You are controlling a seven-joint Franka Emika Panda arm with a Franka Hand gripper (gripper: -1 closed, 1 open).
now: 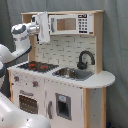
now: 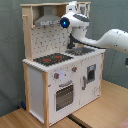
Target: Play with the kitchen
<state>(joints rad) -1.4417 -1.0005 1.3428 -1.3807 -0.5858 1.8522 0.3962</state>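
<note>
gripper: the gripper (image 1: 44, 27) is raised to the level of the upper shelf, in front of the hood; in the second exterior view it (image 2: 73, 7) sits at the top of the unit and mostly hidden, and i cannot tell whether the fingers are apart or together.
arm: the white arm (image 2: 107, 40) reaches in from the second exterior view's right, its wrist with a blue-lit round spot turned toward the camera; in the first exterior view it (image 1: 20, 40) comes in from the first exterior view's left, above the hob.
kitchen: the kitchen (image 1: 75, 95) stands upright in the middle of both exterior views (image 2: 42, 80), white panels in a light wood frame.
hood: grey hood (image 2: 47, 21) under the top shelf, above the hob.
hob: black hob (image 2: 52, 59) with red rings on the worktop.
sink and faucet: sink (image 1: 70, 73) set in the worktop beside the hob, with the black faucet (image 1: 85, 59) at its rear.
microwave: white microwave (image 1: 69, 24) in the upper shelf, just beside the gripper.
oven door: oven door (image 2: 64, 96) shut, on the front below the knobs.
floor: the kitchen rests on a wood surface (image 2: 100, 112).
</note>
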